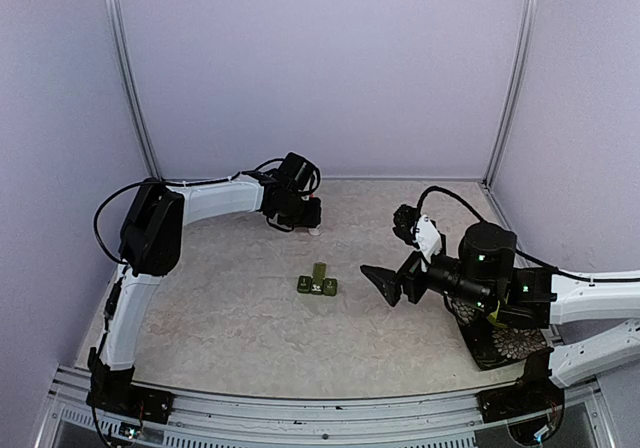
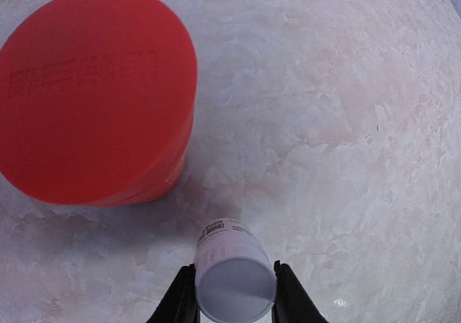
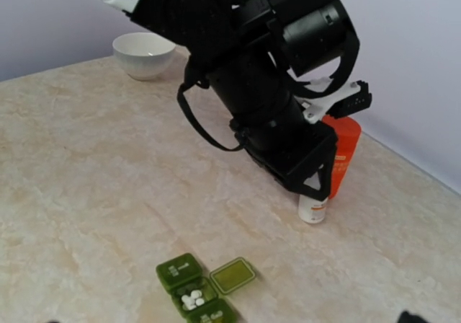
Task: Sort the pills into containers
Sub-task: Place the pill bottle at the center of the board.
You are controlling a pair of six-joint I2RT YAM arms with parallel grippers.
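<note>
The dark green pill box (image 1: 316, 285) lies mid-table, three compartments in a row. In the right wrist view its (image 3: 177, 272) middle compartment stands open, lid (image 3: 233, 275) flipped aside, with several white pills (image 3: 191, 299) inside; the two end lids are closed. At the far middle of the table my left gripper (image 1: 305, 218) is shut on a small white bottle (image 2: 235, 280) that stands upright on the table (image 3: 313, 209). A taller red-orange bottle (image 2: 94, 92) stands right beside it. My right gripper (image 1: 383, 284) hangs open and empty just right of the pill box.
A white bowl (image 3: 144, 52) sits far back on the left side of the right wrist view. The left arm's black wrist (image 3: 274, 85) looms over both bottles. Lilac walls enclose the marbled table (image 1: 220, 298) at the back and sides.
</note>
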